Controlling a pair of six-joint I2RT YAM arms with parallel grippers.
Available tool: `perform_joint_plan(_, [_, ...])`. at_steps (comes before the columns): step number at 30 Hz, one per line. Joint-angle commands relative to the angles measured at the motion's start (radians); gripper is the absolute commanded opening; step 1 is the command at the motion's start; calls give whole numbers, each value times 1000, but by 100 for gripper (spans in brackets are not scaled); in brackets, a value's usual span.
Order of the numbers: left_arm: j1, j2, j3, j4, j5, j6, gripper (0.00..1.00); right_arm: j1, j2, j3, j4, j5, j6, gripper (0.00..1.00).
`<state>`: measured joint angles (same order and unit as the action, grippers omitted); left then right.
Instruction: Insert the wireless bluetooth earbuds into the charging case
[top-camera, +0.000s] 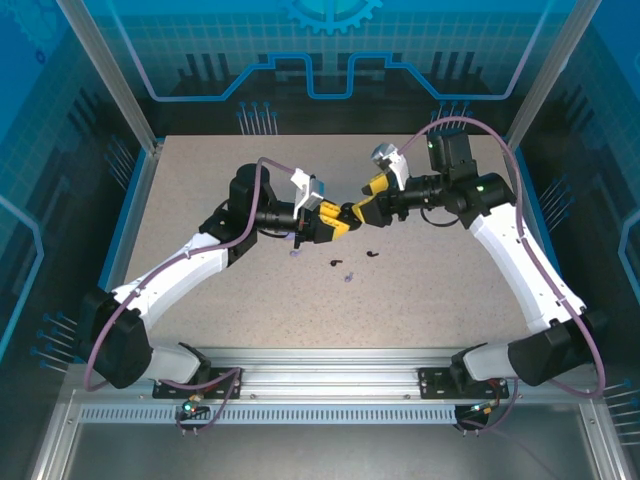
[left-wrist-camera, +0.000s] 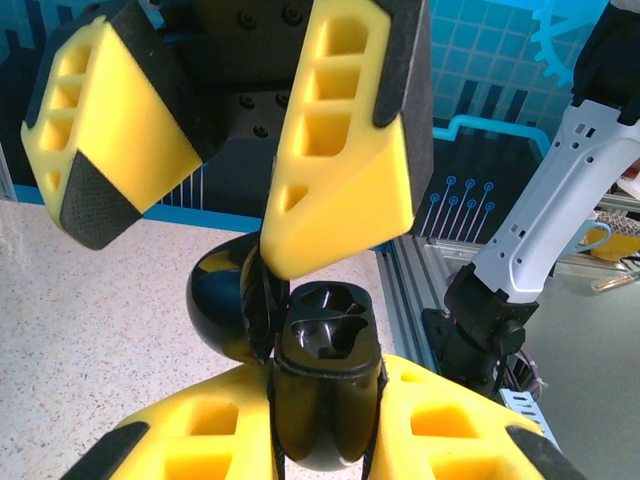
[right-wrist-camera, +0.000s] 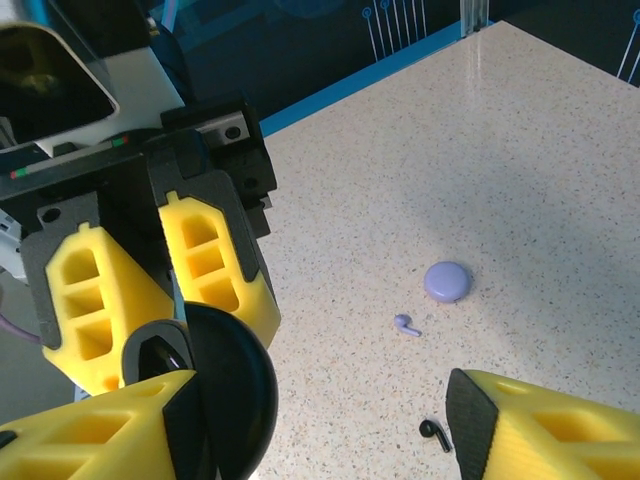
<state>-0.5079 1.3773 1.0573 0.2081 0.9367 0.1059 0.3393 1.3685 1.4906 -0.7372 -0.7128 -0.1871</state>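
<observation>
Nearest, low-centre in the top view, the loose earbuds (top-camera: 333, 264) lie on the speckled table (top-camera: 400, 310), none in a case yet. Right wrist view picks out two: black earbud (right-wrist-camera: 434, 432) at bottom edge of frame, lavender earbud (right-wrist-camera: 406, 324) a bit above it, apart. Lavender case (right-wrist-camera: 447, 281) is shut, near the lavender bud, not touching.

Above those, mid-frame, both grippers meet. Left gripper (left-wrist-camera: 320, 440) is clamped on the base of the black charging case (left-wrist-camera: 325, 335), seemingly raised off the table, w/ lid (left-wrist-camera: 225, 305) swung open & two empty wells facing the camera. Right gripper (right-wrist-camera: 320, 420) has jaws spread wide, holding nothing; one finger (left-wrist-camera: 340, 170) touches the case at the hinge/lid edge, prob. propping the lid.

Handling, as I judge it: buds are tiny, light, hard glossy plastic, so slippery & apt to skitter or flip when pinched. Best taken across the bulb w/ stem free, so stem goes into the well first. Case is stiff, smooth, rounded, so it may twist in the pads, & lid may swing shut if let go.

In the way: right gripper is occupied at the lid, & left fingers flank the wells closely, so little room to come in. Black bud is hard to spot vs dark pads. Farthest, top of frame: blue enclosure wall (top-camera: 320, 60), well clear
</observation>
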Motion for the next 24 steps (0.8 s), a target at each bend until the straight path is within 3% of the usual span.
perform_joint_plan(1, [-16,16,6,24,21,-17,1,-16,-50,9,48,12,22,68])
perform_joint_plan(11, [-15,30,-15,61,-32,-56,1,-30,-81,-37,74,76,56,72])
perform_joint_plan(17, [-5,22,-62,93,-64,-93,0,-45,-79,-102,78,307,136,73])
perform_joint_plan(24, [47,28,-162,217,-74,-192,0,-100,-40,-194,33,387,256,73])
